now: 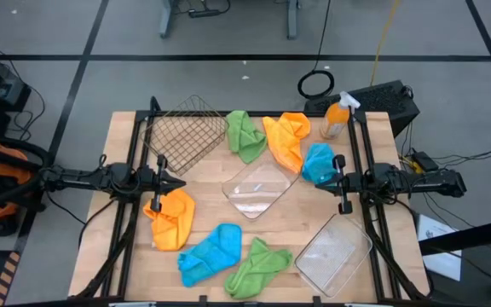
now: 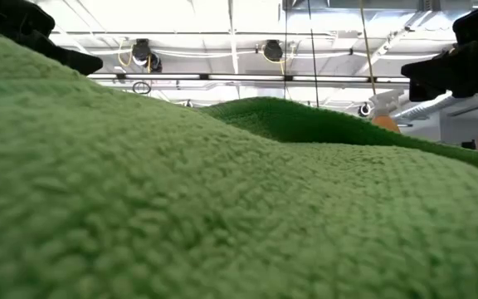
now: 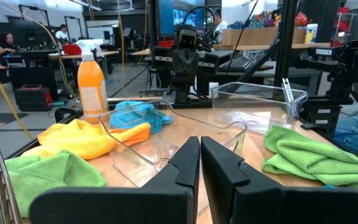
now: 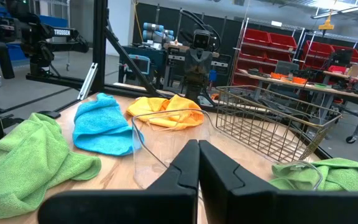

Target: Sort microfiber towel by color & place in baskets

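Six towels lie crumpled on the table in the high view. At the far side are a green towel (image 1: 245, 135), an orange towel (image 1: 285, 139) and a blue towel (image 1: 318, 162). At the near side are an orange towel (image 1: 170, 218), a blue towel (image 1: 212, 255) and a green towel (image 1: 258, 267). The wire basket (image 1: 184, 136) stands far left. One clear tray (image 1: 258, 189) sits mid-table, another (image 1: 333, 254) near right. My left gripper (image 1: 177, 182) (image 3: 200, 155) hovers shut just left of the middle tray. My right gripper (image 1: 322, 180) (image 4: 198, 158) hovers shut beside the far blue towel.
An orange spray bottle (image 1: 335, 118) stands at the table's far right corner, behind the far blue towel. A green towel (image 2: 222, 199) fills nearly the whole low view. Bare wood shows between the two trays and at the table's left edge.
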